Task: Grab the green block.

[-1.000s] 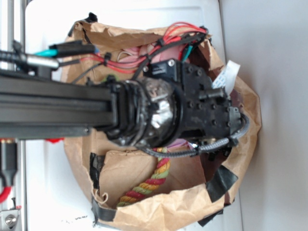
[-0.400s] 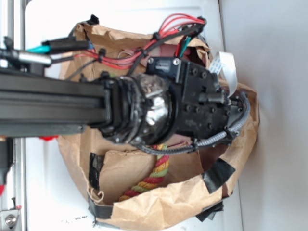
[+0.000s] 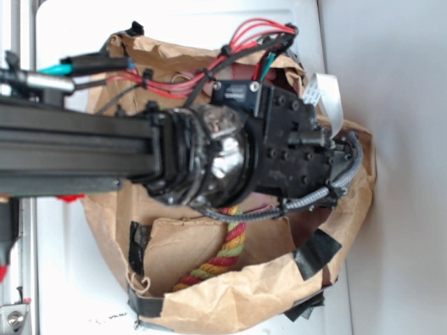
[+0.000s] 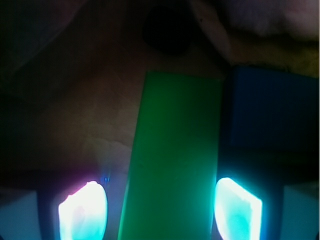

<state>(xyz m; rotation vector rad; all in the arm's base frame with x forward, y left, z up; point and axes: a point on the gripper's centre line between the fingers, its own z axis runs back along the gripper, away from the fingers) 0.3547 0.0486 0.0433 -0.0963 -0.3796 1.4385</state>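
In the wrist view the gripper (image 4: 160, 212) is spread apart, its two glowing fingertips (image 4: 82, 210) at the bottom of the frame, one on each side of the green block (image 4: 172, 155). The block lies lengthwise between them, running away from the camera, with a gap showing to the left fingertip and the right one just beside its edge; whether that one touches cannot be told. Just right of the green block, side by side with it, lies the blue block (image 4: 272, 107). Past both is dim brown paper and a dark round spot (image 4: 167, 32). In the exterior view the arm (image 3: 230, 157) reaches down into an open paper bag (image 3: 230, 300), hiding both blocks, with a striped rope (image 3: 220, 258) lying in the bag beside the wrist.
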